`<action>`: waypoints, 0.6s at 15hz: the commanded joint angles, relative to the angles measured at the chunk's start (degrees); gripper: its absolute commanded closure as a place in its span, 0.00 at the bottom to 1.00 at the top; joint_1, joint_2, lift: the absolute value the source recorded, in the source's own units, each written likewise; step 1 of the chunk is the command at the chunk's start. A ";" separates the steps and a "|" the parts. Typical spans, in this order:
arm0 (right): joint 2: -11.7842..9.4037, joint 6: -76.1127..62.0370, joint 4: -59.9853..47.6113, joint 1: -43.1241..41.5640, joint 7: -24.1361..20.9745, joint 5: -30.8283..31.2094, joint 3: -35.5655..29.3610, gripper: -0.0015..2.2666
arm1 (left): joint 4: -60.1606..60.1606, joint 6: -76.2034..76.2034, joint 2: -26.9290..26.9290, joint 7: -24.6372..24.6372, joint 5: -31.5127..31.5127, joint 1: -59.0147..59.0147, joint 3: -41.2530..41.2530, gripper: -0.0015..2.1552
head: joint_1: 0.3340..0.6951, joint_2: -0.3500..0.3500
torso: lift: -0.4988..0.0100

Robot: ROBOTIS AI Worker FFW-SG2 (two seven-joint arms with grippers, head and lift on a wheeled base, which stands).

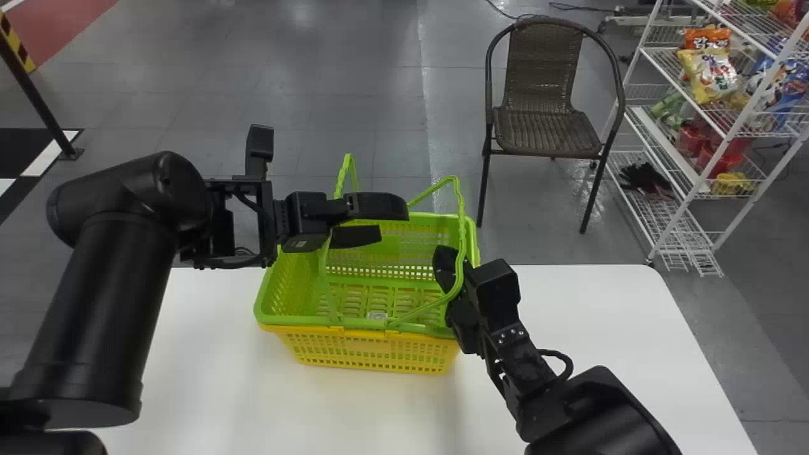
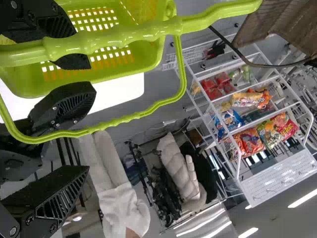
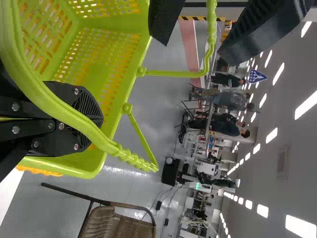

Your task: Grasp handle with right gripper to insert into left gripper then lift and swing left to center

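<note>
One gap to cross

My spread left gripper (image 1: 393, 222) points rightward over the basket (image 1: 268, 303); beyond its tips the right handle (image 1: 462, 237) runs near-to-far, crosswise, at my closer right gripper (image 1: 446, 276), whose grip I can't tell.

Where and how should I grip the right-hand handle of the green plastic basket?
Probably by its ribbed middle bar, from the robot's right: the handle stands raised above the basket's rim, and that side faces away from the left gripper.
</note>
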 commanded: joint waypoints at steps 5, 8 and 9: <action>1.76 0.86 -0.11 -1.05 -0.18 0.75 2.19 0.94 | 0.00 -0.70 -0.25 0.24 0.00 0.00 -0.09 0.04 | 1.00 0.53 | 0.98; 2.28 1.04 -0.02 -1.40 -0.18 1.18 3.77 0.94 | 0.09 -1.40 -0.34 0.24 0.09 0.00 -0.09 0.04 | 1.00 0.55 | 0.98; 2.46 1.21 -0.02 -1.57 -0.27 1.36 4.39 0.94 | 0.18 -1.76 -0.52 0.24 0.09 0.09 -0.09 0.04 | 1.00 0.56 | 0.98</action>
